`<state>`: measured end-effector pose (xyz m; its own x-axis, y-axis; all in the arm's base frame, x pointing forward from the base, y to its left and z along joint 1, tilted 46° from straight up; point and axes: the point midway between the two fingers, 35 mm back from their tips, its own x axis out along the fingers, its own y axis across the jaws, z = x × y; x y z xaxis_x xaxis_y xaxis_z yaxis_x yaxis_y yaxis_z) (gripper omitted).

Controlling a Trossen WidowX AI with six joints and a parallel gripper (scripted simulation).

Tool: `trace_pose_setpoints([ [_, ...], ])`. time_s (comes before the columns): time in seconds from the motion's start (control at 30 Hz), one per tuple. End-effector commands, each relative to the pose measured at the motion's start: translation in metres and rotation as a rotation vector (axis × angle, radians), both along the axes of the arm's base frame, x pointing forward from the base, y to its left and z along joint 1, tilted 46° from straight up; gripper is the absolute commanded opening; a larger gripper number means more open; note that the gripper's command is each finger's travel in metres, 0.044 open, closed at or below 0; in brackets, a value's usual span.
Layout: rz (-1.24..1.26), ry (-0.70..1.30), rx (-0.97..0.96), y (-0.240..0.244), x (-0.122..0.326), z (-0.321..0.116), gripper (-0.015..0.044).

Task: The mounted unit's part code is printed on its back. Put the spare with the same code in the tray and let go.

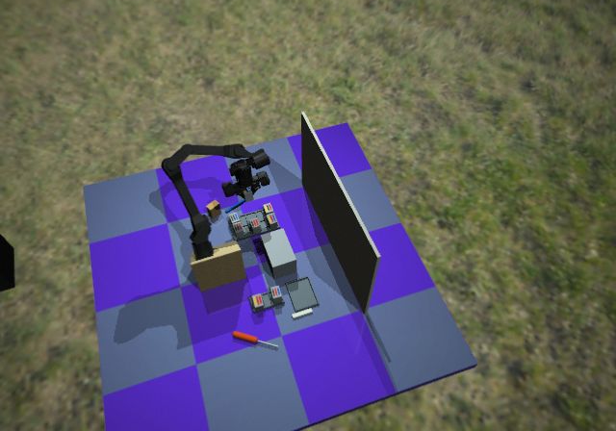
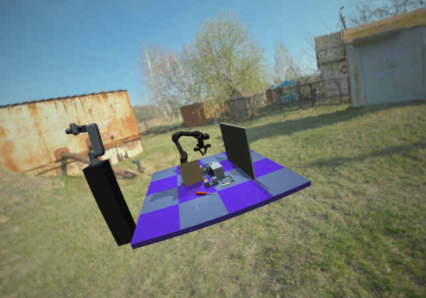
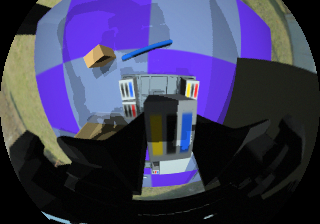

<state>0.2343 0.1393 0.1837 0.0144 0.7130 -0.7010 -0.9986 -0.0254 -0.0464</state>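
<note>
Bright daylight, hard shadows; wrist view fisheye-warped, dark rim.

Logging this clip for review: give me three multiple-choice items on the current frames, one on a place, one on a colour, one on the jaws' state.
1. Where does the screwdriver lie?
A. In the tray
B. On the checkered board, nearer the camera than the tray
C. On the brown box

2. What colour is the screwdriver's handle?
A. Orange
B. Green
C. White

3. What state is the gripper in?
A. Wide open, holding nothing
B. Shut on nothing
C. Shut on a spare part

Answers: 1 B, it lies on the board below the tray. 2 A, orange shows plainly. 3 C, the spare part with yellow and blue stripes sits between the jaws.
</note>
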Motion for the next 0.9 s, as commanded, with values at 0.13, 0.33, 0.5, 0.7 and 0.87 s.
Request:
trace_pose_setpoints([
  [0.13,-0.008,-0.013,-0.017,-0.017,0.028,-0.009,0.0000],
  [0.33,-0.017,-0.007,-0.046,-0.036,0.050,-0.026,0.0000],
  [0.5,-0.025,0.005,-0.071,-0.055,0.066,-0.044,0.0000],
  [0.7,-0.043,0.032,-0.095,-0.079,0.076,-0.065,0.0000],
  [0.87,-0.051,0.046,-0.106,-0.100,0.085,-0.083,0.0000],
])
